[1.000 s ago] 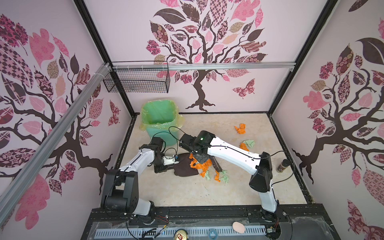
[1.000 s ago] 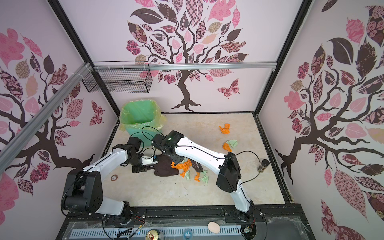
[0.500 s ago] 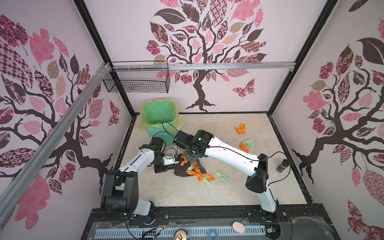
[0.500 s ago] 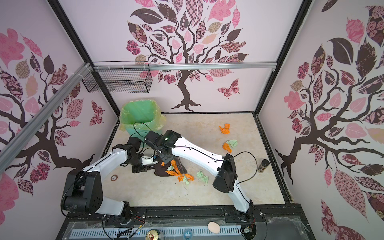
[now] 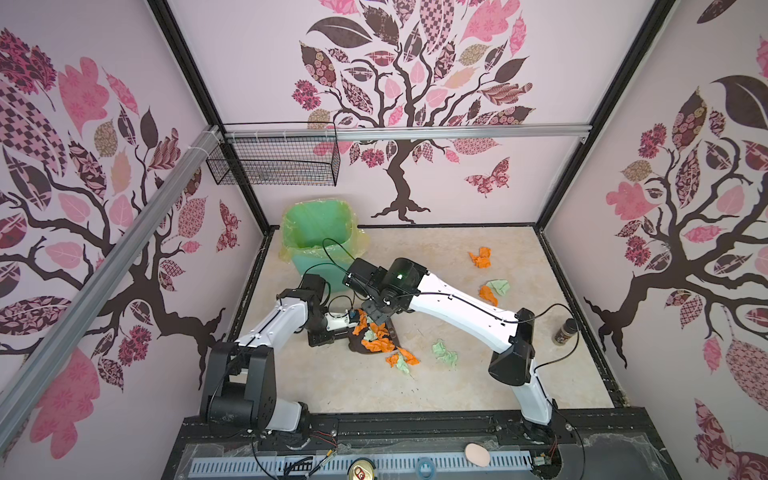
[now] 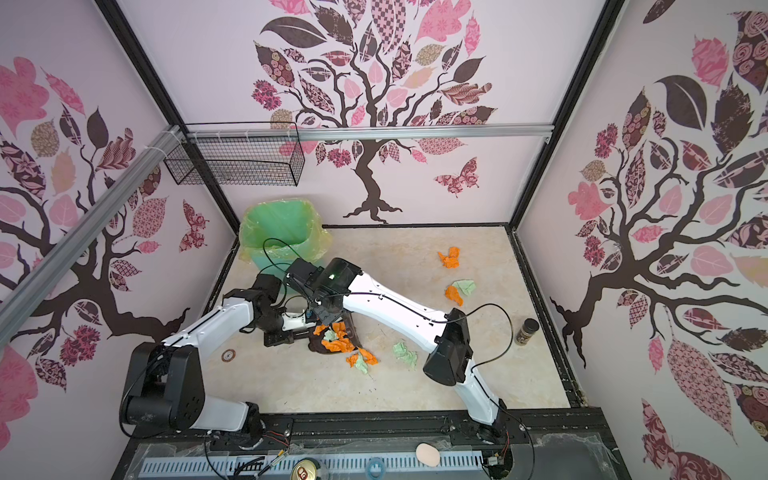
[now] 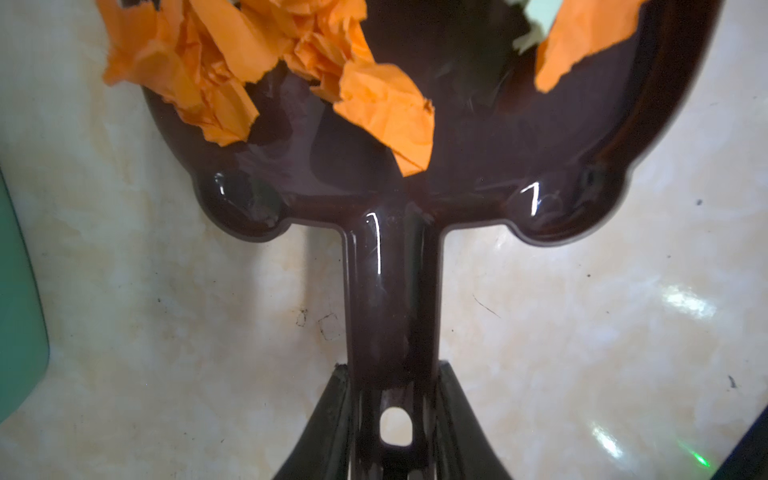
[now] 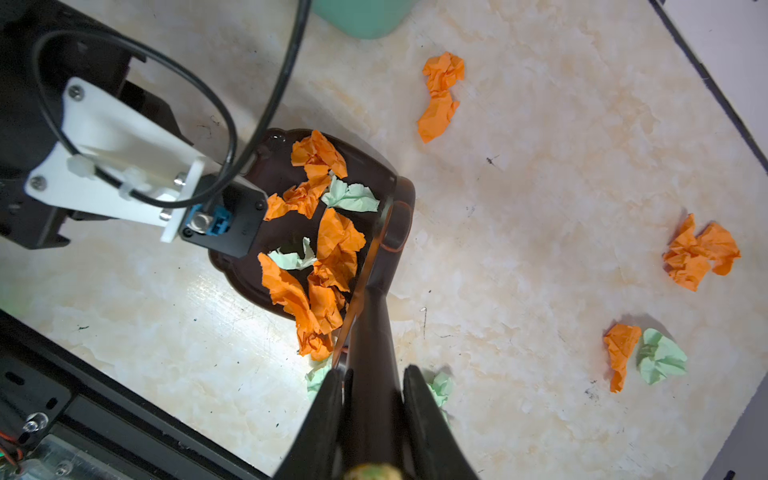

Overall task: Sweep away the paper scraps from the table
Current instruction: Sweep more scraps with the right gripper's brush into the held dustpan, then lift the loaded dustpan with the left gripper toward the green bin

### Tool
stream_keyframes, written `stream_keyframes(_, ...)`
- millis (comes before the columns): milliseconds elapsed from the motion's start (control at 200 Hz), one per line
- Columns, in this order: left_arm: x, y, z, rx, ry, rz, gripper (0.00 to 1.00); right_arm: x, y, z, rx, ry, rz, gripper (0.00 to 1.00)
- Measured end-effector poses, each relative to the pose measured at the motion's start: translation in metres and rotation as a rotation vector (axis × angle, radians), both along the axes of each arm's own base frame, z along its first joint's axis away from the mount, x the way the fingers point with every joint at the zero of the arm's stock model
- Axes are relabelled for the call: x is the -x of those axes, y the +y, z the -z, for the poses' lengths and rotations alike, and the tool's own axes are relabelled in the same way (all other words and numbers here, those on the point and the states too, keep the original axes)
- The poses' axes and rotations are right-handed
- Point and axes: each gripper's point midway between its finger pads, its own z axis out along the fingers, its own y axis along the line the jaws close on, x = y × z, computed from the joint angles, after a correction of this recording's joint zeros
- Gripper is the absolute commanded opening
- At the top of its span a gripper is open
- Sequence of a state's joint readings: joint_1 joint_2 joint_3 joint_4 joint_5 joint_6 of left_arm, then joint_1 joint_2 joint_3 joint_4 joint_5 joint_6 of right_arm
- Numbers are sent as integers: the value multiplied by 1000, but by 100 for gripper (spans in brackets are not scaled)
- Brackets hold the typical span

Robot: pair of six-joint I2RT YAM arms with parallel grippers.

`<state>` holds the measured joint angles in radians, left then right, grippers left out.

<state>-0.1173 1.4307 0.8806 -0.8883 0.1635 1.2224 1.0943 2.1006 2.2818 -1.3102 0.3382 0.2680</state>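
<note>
A dark brown dustpan (image 5: pixel 356 345) (image 6: pixel 316 345) lies on the beige table (image 5: pixel 478 374) left of centre. My left gripper (image 7: pixel 392 374) (image 5: pixel 338 336) is shut on its handle (image 7: pixel 390 291). Several orange and mint-green paper scraps (image 8: pixel 336 245) (image 7: pixel 386 112) (image 5: pixel 376 343) lie in the pan. My right gripper (image 8: pixel 374 374) (image 5: pixel 380 322) is shut on a dark brown brush (image 8: pixel 370 328), whose far end sits at the pan's mouth. A few scraps (image 5: pixel 401 359) lie just outside the mouth, with a green one (image 5: pixel 444 353) to their right. More scraps (image 5: pixel 480 257) (image 5: pixel 494 291) lie far right.
A green lined bin (image 5: pixel 318 237) stands at the back left, close behind both wrists. A small brown jar (image 5: pixel 564 331) stands by the right edge. A wire basket (image 5: pixel 274 166) hangs on the back wall. A small ring (image 6: pixel 227 354) lies left of the pan.
My right gripper has drawn the brush leftward to the dustpan, pushing several scraps into it and leaving a few at its mouth. The left arm and dustpan have stayed put.
</note>
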Motion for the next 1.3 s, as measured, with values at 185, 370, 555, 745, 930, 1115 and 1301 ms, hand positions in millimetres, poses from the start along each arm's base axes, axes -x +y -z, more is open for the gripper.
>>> stream_keyframes(185, 10, -1, -17, 66, -9, -24, 3, -6, -38, -20, -7, -50, 74, 0)
stream_keyframes(370, 15, 1, -38, 114, -65, -45, 1, -5, -104, -50, -65, -127, 180, 0)
stream_keyframes(555, 24, 5, -51, 109, -95, -33, 0, 5, -146, -59, -118, -160, 244, 0)
stream_keyframes(745, 37, 14, -69, 78, -95, -11, 0, 7, -159, -32, -76, -130, 273, 0)
stream_keyframes(930, 36, 19, -109, 59, -168, 10, 0, 7, -161, -15, -60, -110, 275, 0)
stream_keyframes(1115, 33, 20, -140, 56, -182, 20, 0, 5, -156, -14, -87, -112, 271, 0)
stream_keyframes(1301, 25, 25, -163, 50, -169, 18, 0, 7, -157, -4, -86, -101, 263, 0)
